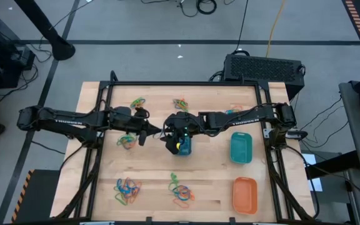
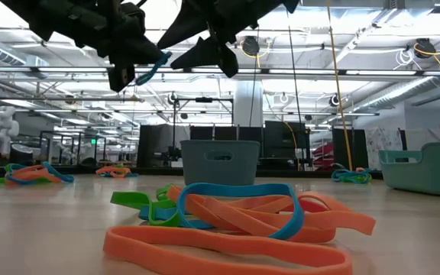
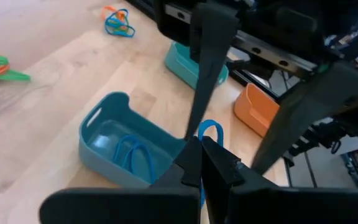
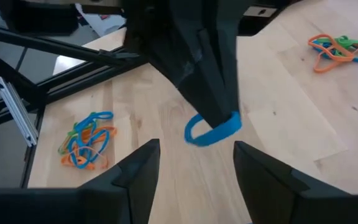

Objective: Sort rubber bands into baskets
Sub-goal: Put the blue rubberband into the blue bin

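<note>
Three small baskets sit on the wooden table: a blue basket near the middle with a couple of blue rubber bands lying in it, and a teal basket and an orange basket toward the right side, whose insides cannot be made out. Above the blue basket, the left gripper is pinched tight on a blue band, while the right gripper faces it with fingers spread apart, holding nothing. Mixed clumps of loose bands lie scattered around the tabletop.

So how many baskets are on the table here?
3: blue basket mid-table under both grippers, teal basket toward the right, orange basket near the right front corner. None seems hidden.
</note>
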Robot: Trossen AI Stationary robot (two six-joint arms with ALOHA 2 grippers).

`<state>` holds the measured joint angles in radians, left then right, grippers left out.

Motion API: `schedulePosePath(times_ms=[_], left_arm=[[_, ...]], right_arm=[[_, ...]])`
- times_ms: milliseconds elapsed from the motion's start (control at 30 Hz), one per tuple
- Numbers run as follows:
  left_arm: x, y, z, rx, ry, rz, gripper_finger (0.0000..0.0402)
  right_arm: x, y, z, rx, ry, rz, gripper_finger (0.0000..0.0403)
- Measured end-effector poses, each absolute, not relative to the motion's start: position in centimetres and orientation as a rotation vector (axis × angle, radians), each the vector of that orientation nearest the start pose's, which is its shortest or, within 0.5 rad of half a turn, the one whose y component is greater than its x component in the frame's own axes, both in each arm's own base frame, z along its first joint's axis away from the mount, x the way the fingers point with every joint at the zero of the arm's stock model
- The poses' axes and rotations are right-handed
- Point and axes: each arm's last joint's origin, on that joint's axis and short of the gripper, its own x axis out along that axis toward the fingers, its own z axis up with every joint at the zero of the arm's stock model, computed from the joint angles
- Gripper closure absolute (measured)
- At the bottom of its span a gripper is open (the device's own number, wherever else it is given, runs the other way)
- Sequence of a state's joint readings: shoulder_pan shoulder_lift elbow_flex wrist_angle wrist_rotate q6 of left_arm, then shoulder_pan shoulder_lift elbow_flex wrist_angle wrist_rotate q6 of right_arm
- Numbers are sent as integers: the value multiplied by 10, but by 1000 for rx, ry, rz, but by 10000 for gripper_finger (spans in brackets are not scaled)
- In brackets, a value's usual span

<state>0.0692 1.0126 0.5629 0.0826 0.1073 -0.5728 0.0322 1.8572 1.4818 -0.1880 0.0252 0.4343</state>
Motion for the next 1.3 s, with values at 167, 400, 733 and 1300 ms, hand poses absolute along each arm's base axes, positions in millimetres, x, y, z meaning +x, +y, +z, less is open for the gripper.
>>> schedulePosePath(times_ms=[167, 400, 733, 1300], left_arm=[[219, 12, 238, -599, 371, 81, 401], [224, 12, 235, -597, 367, 75, 401], [224, 12, 235, -594, 373, 76, 374], [217, 7, 222, -635, 561, -14, 269]], right_arm=[[426, 13, 271, 406, 556, -115, 210], [426, 12, 271, 423, 554, -152, 247], [424, 12, 267, 412, 597, -151, 388], [400, 16, 267, 385, 804, -177, 402]])
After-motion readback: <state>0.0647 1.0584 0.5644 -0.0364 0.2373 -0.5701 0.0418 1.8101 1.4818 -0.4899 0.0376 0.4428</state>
